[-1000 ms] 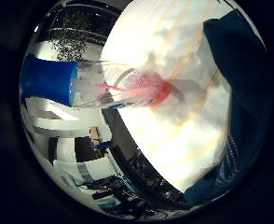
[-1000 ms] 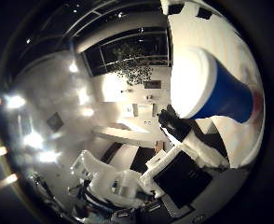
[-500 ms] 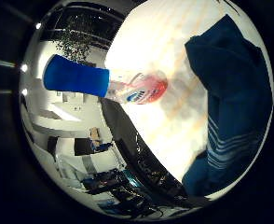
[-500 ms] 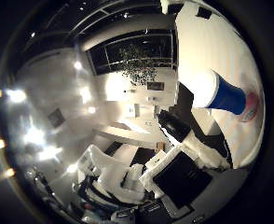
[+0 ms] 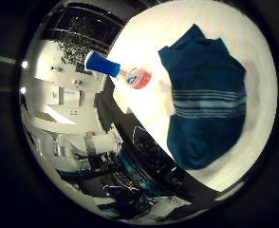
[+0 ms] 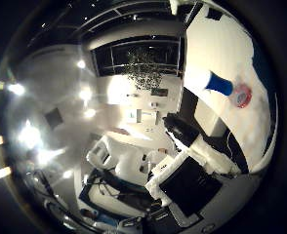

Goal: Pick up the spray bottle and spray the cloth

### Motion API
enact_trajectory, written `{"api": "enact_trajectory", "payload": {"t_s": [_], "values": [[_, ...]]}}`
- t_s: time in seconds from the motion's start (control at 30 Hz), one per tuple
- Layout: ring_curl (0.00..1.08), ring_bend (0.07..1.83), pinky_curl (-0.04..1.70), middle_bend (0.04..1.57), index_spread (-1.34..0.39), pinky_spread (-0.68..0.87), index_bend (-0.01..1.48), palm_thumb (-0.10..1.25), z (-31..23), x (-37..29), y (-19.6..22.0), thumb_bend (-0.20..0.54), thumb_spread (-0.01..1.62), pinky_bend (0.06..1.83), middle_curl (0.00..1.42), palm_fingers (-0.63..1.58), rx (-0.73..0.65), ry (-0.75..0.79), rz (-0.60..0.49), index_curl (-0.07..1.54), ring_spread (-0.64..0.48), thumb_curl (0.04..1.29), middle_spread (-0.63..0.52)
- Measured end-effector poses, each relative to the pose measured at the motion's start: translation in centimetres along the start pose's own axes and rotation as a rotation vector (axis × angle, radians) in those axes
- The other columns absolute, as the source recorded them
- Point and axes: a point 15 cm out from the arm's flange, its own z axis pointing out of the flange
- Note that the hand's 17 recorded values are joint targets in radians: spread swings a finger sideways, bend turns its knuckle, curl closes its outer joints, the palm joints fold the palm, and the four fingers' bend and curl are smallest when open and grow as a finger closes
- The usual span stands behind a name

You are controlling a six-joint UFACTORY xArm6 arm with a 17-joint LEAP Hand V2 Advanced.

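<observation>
The spray bottle (image 5: 118,73) has a blue top and a clear body with pink liquid. It stands on the white table (image 5: 144,38) near its edge, apart from the cloth and small in both palm views, so it is far from the palm. The cloth (image 5: 206,104) is dark blue with a band of lighter stripes and lies flat on the table beside the bottle. My thumb shows in the thumb side view, and nothing is held in front of the palm.
Past the table's edge the room drops away, with white furniture and a dark screen (image 6: 190,187) below. Black equipment (image 5: 149,156) sits along the table's side. A dark window and ceiling lights (image 6: 16,88) fill the far side.
The whole picture has shifted: the bottle filled much of both views a second ago and is now small and distant. The palm has drawn away from it, and the whole cloth now shows.
</observation>
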Motion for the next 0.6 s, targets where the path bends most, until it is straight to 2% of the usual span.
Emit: {"api": "enact_trajectory", "payload": {"t_s": [0.27, 0.6], "values": [[0.31, 0.62, 0.53, 0.31, -0.33, 0.23, 0.18, 0.72, -8.3, 1.5, 5.8, -0.021, 1.07, 0.47, 0.38, 0.31, 0.058, 0.061, 0.045, 0.36, 0.02, 0.43, -0.02], [0.31, 0.61, 0.52, 0.31, -0.32, 0.22, 0.18, 0.73, -14.3, 3.0, 10.6, -0.022, 1.07, 0.46, 0.38, 0.33, 0.124, 0.064, 0.09, 0.36, 0.02, 0.43, -0.02]]}}
